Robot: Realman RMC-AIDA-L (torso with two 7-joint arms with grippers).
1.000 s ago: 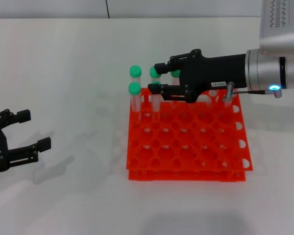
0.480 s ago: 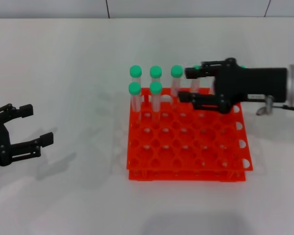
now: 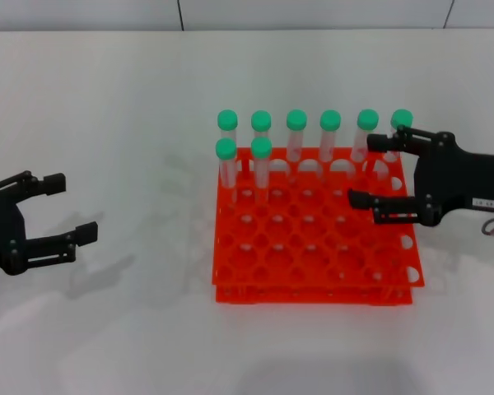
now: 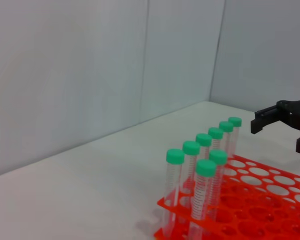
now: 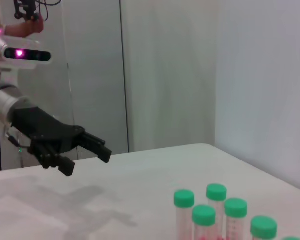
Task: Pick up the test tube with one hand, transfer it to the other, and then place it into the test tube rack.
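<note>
The orange-red test tube rack (image 3: 313, 292) sits mid-table. Several green-capped test tubes (image 3: 261, 169) stand upright in its back row, and two more in the second row at the left. I cannot tell the task's tube from the others. My right gripper (image 3: 364, 170) is open and empty at the rack's right side, one finger close beside the back row's rightmost tube (image 3: 401, 120). My left gripper (image 3: 72, 207) is open and empty, raised above the table at the far left, well clear of the rack. The left wrist view shows the tubes (image 4: 206, 170), the rack (image 4: 270, 200) and the right gripper (image 4: 277, 132).
The white table (image 3: 148, 99) extends all round the rack. A grey wall runs along its far edge. The right wrist view shows the left gripper (image 5: 87, 162) above the table and some green caps (image 5: 205, 215).
My right gripper has drawn back to the right, from the tubes at the rack's back left to its right side, opening wider. The back row's right tubes are now uncovered. The left gripper shifted slightly.
</note>
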